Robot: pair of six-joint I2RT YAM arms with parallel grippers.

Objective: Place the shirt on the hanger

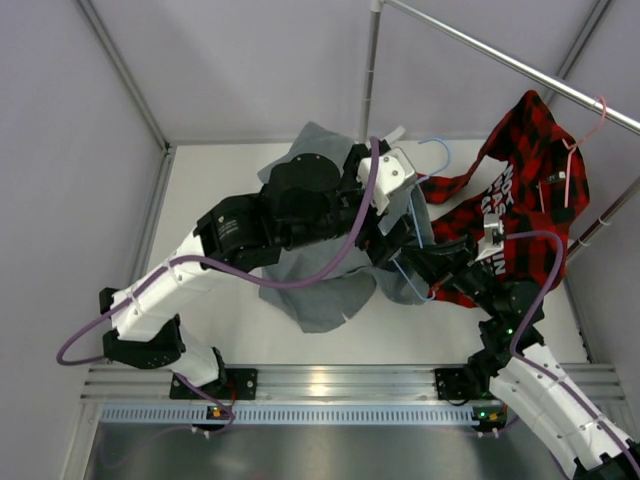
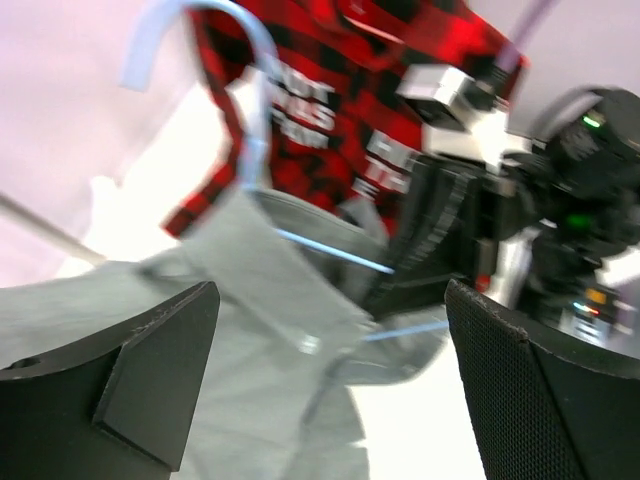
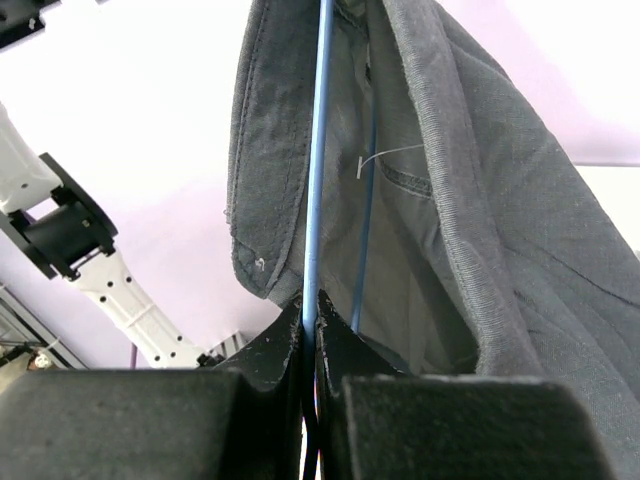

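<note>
Grey shirt (image 1: pixel 322 290): centre, bunched beneath the left arm, upper part draped around the light-blue hanger (image 1: pixel 438 150), whose hook pokes out on the far side. Right gripper (image 3: pixel 310 318): pinched on the hanger wire. Left gripper (image 2: pixel 330 360): fingers spread, grasping nothing. Plaid shirt (image 1: pixel 525 170): far right.

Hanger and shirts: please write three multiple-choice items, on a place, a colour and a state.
1. The plaid shirt is: A) hanging by the rail; B) in a box; C) on a chair.
2. The hanger inside the grey shirt is: A) pink; B) green; C) light blue.
3. The right end effector is: A) wide open; B) shut on the hanger; C) out of view.
Key: A, it dangles at the rail; C, the wire looks blue; B, its fingers pinch the wire.
</note>
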